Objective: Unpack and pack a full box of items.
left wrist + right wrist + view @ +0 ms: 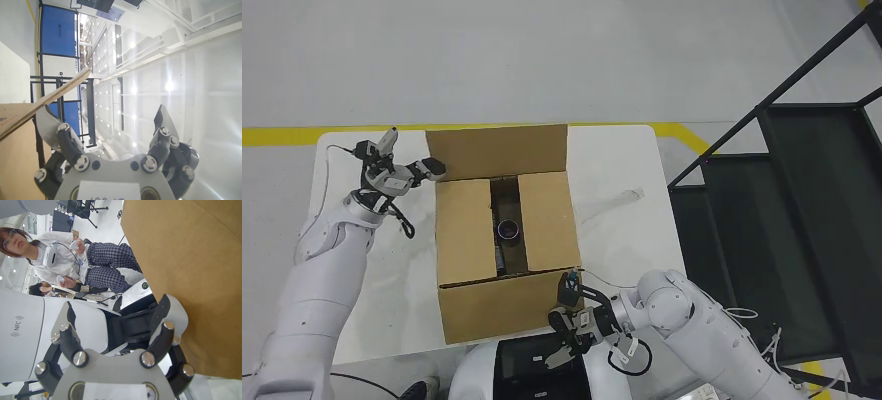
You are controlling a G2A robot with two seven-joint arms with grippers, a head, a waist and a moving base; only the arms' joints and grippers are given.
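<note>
My left gripper (103, 113), jaws wide and empty, sits at ten o'clock of the box (547, 220), at its far flap (497, 152); my right gripper (117, 304), equally agape and empty, meets the near flap (502, 305) at five o'clock.

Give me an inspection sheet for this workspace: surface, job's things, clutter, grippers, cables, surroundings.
Surface: white table, box standing mid-table.
Job's things: cardboard box, far flap raised, near flap folded outward, side flaps folded in with a gap; dark items show through the gap.
Clutter: clear plastic wrapper beside the box, on the right arm's side.
Grippers: left gripper open by the far flap's corner; right gripper open by the near flap's corner.
Cables: black cable loops at both wrists.
Surroundings: yellow floor line, black metal rack.
</note>
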